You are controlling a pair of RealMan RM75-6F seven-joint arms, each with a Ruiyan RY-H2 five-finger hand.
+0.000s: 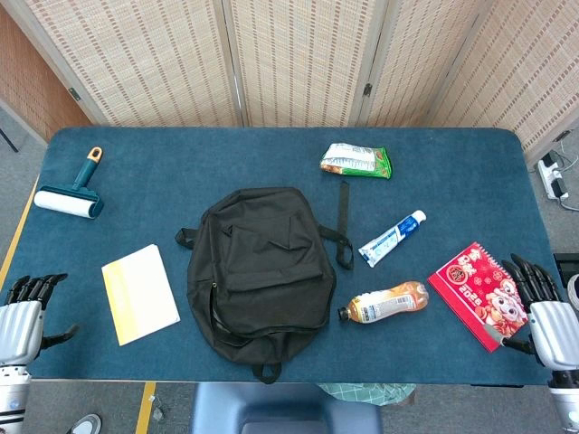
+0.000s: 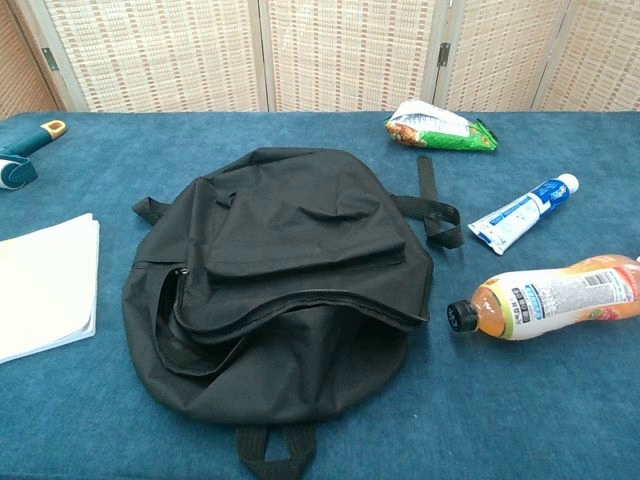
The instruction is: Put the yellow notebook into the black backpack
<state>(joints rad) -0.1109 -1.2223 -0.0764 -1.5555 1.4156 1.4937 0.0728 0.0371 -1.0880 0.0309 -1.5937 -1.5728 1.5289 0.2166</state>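
Note:
The yellow notebook (image 1: 140, 294) lies flat on the blue table left of the black backpack (image 1: 261, 268); in the chest view the notebook (image 2: 45, 285) shows pale at the left edge. The backpack (image 2: 285, 275) lies flat in the middle, its main zipper partly open along the near side. My left hand (image 1: 23, 312) hovers at the table's near left corner, fingers spread, holding nothing. My right hand (image 1: 541, 307) sits at the near right corner beside a red calendar, fingers apart and empty. Neither hand shows in the chest view.
A lint roller (image 1: 74, 190) lies far left. A snack bag (image 1: 355, 161), a toothpaste tube (image 1: 392, 238), a drink bottle (image 1: 387, 302) and a red calendar (image 1: 477, 291) lie to the right of the backpack. Screens stand behind the table.

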